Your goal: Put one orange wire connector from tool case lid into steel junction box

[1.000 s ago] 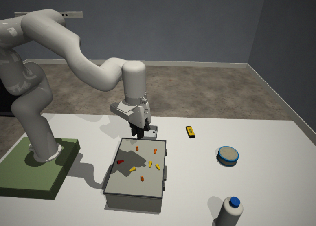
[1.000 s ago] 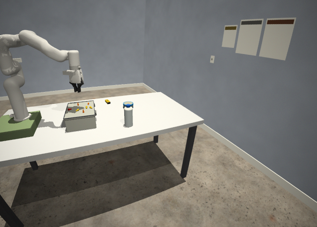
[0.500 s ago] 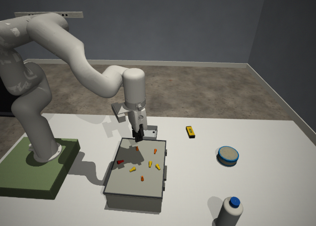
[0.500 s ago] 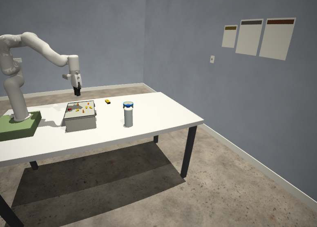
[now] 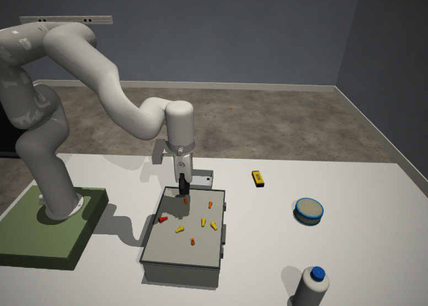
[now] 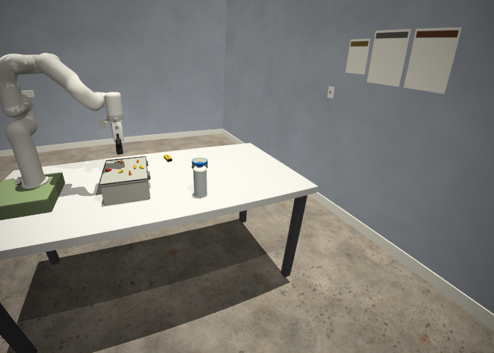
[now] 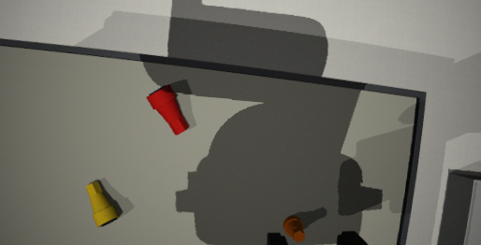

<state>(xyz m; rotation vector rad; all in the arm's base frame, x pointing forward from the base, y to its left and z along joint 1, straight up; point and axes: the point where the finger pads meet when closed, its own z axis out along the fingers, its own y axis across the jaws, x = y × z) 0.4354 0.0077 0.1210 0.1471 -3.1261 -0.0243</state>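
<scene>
The grey tool case's lid (image 5: 185,223) holds three orange wire connectors: one near the far edge (image 5: 185,200), one to its right (image 5: 210,204) and one near the front (image 5: 192,241). My gripper (image 5: 183,190) hangs just above the far one, fingers pointing down and a little apart, with nothing between them. In the wrist view that orange connector (image 7: 294,227) stands on the lid between my fingertips, nearer the left one. The steel junction box (image 5: 202,178) sits right behind the case and shows at the wrist view's right edge (image 7: 463,203).
A red connector (image 5: 162,219) and three yellow ones (image 5: 203,221) also lie on the lid. On the table to the right are a yellow level (image 5: 257,178), a blue-rimmed round tin (image 5: 309,211) and a white bottle with a blue cap (image 5: 314,287).
</scene>
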